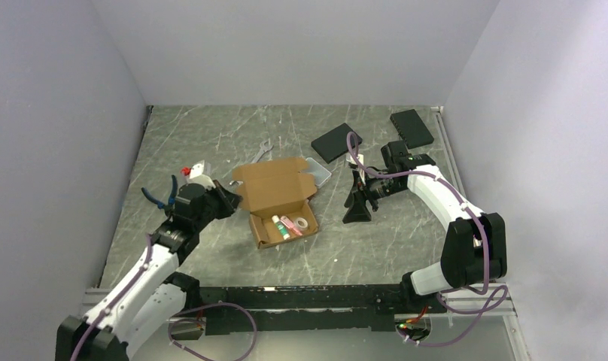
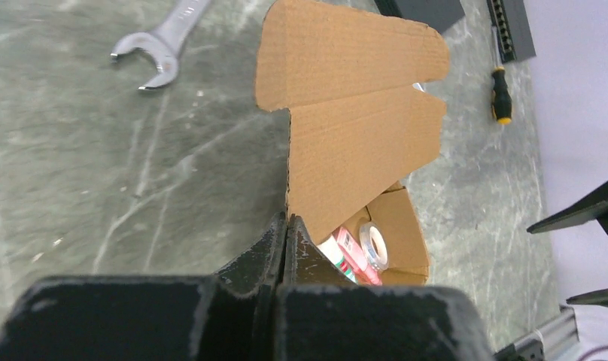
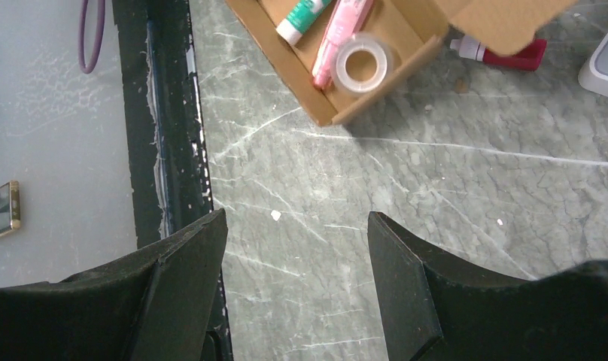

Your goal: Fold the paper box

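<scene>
Left end effector [image 2: 287, 226] pinches the paper box [image 2: 361, 143] at its lid corner, contents half hidden; right end effector [image 3: 295, 218] spread, apart.

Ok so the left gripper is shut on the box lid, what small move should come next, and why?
Probably lift and swing the lid over the tray. The left gripper is shut on the lid edge of the paper box, which lies open with a tape roll inside. The right gripper hangs open nearby, free to steady it.
</scene>
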Available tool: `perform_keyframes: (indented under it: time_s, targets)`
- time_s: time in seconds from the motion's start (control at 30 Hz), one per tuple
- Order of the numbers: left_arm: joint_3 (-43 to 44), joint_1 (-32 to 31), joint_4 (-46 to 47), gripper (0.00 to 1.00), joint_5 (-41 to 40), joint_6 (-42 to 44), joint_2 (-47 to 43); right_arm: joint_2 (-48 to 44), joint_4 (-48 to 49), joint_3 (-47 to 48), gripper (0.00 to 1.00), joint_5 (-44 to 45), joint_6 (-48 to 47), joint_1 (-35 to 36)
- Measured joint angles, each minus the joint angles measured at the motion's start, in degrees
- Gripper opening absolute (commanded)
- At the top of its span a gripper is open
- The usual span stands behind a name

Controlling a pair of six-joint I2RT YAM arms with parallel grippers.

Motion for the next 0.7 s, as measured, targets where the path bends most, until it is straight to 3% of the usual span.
perform_keyframes:
  time_s: [0.2, 0.6, 0.63, 0.7]
  targets:
    - [-0.5, 0.1, -9.3, 0.0, -6.0, 0.0, -8.4, 0.0, 0.0, 0.0, 0.72, 0.0, -0.1, 0.0]
    - [-2.1, 0.1, -15.2, 0.0, -11.0, -1.7, -6.9, 0.0, 1.0, -1.0, 0.73, 0.8, 0.1, -0.3]
    - [-2.3, 0.1, -15.2, 0.02, -11.4, -1.9, -7.1, -0.1, 1.3, -1.4, 0.75, 1.0, 0.0, -0.3]
    - [-2.8, 0.1, -15.3, 0.16, -12.0, -2.8, -8.0, -0.5, 2.2, -2.6, 0.78, 1.6, -1.2, 0.0]
